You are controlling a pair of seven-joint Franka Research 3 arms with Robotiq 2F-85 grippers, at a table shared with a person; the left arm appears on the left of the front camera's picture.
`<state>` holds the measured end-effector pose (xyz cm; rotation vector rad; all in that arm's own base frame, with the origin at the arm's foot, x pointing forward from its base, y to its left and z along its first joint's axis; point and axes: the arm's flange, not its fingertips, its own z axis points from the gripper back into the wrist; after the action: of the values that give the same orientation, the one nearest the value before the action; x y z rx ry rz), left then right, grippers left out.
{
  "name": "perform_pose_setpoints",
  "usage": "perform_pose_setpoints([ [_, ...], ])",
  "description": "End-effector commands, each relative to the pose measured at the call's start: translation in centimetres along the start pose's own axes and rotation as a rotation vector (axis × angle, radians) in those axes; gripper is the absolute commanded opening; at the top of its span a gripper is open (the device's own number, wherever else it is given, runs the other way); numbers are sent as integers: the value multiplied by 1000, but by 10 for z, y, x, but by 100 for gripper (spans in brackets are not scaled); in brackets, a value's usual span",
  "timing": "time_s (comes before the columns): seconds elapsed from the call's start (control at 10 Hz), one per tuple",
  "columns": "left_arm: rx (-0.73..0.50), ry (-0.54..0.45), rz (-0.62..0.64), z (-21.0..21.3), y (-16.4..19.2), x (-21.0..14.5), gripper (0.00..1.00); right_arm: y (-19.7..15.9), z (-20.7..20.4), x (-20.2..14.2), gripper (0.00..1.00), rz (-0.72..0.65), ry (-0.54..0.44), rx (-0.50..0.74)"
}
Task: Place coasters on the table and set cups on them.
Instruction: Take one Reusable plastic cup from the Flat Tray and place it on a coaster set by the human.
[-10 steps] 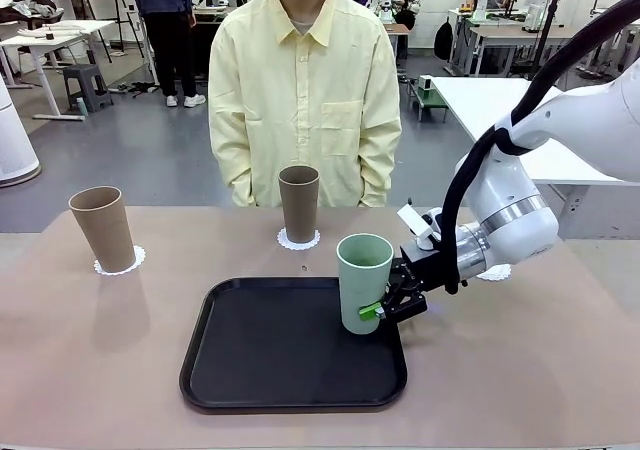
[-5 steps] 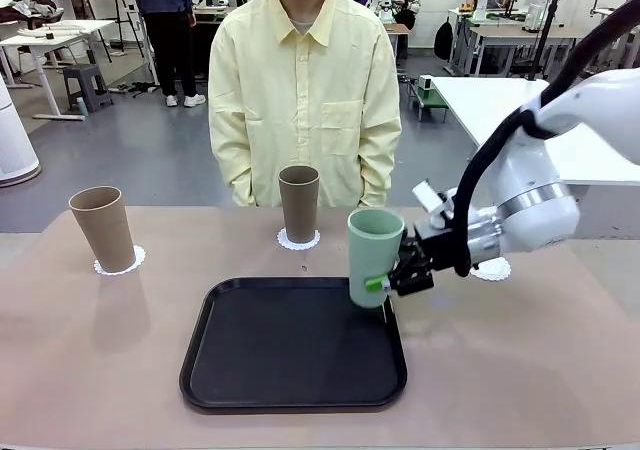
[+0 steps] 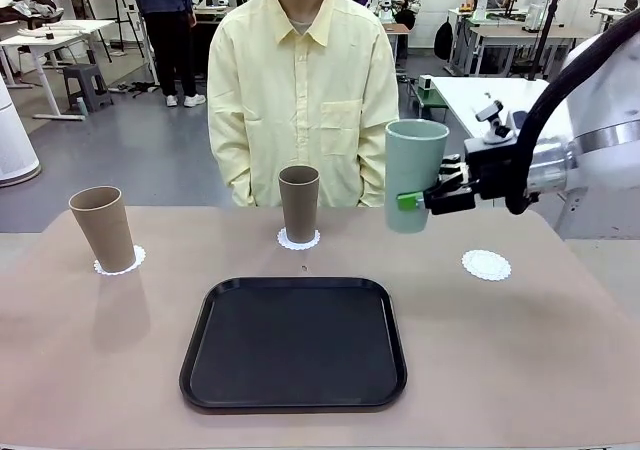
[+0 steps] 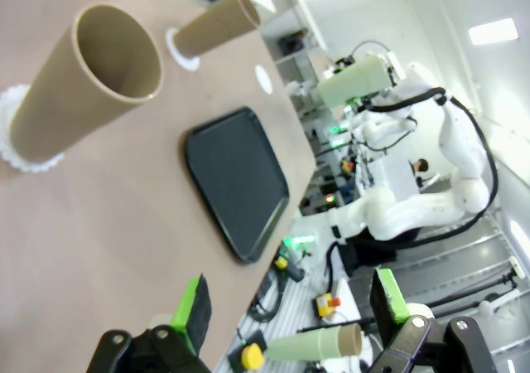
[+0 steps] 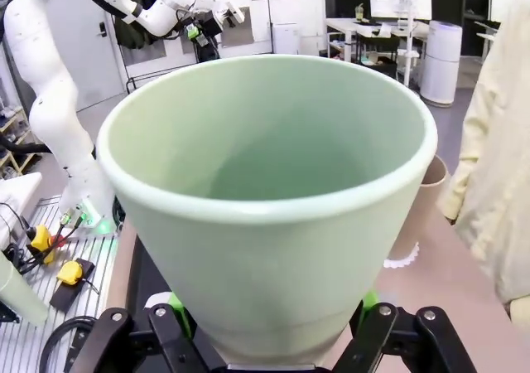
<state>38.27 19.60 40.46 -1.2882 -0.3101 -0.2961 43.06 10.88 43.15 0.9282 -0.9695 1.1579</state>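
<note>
Mint green cup (image 3: 415,174) is clamped near its base between the pads of the right end effector (image 3: 418,201), upright and lifted well above the surface (image 3: 560,350), between the black tray (image 3: 294,342) and the one bare coaster (image 3: 486,265). The right wrist view looks down into the cup's empty inside (image 5: 273,182). The left end effector (image 4: 290,307) has its fingers spread wide, holding nothing. Two brown cups stand on coasters: one at the left (image 3: 102,228), one at the far middle (image 3: 299,203) before the person (image 3: 305,90). The left wrist view shows the left brown cup's hollow mouth (image 4: 83,91).
</note>
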Motion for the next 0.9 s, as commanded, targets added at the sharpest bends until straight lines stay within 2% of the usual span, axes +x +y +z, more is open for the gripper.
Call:
perform_pose_setpoints([
  [0.0, -4, 0, -8, 2, -2, -1, 100, 2, 2, -14, 0, -16, 30, 10],
  [0.1, -4, 0, -8, 2, -2, -1, 100, 0, 0, 0, 0, 0, 0, 0],
  [0.3, -4, 0, -8, 2, -2, -1, 100, 0, 0, 0, 0, 0, 0, 0],
  [0.4, -4, 0, -8, 2, -2, -1, 100, 1, 3, -2, 82, -3, 11, -1],
  [0.5, -4, 0, -8, 2, -2, -1, 100, -23, 24, -17, 82, 6, 61, -40],
  [0.8, -4, 0, -8, 2, -2, -1, 100, -73, 86, -49, 82, -24, 99, -93],
])
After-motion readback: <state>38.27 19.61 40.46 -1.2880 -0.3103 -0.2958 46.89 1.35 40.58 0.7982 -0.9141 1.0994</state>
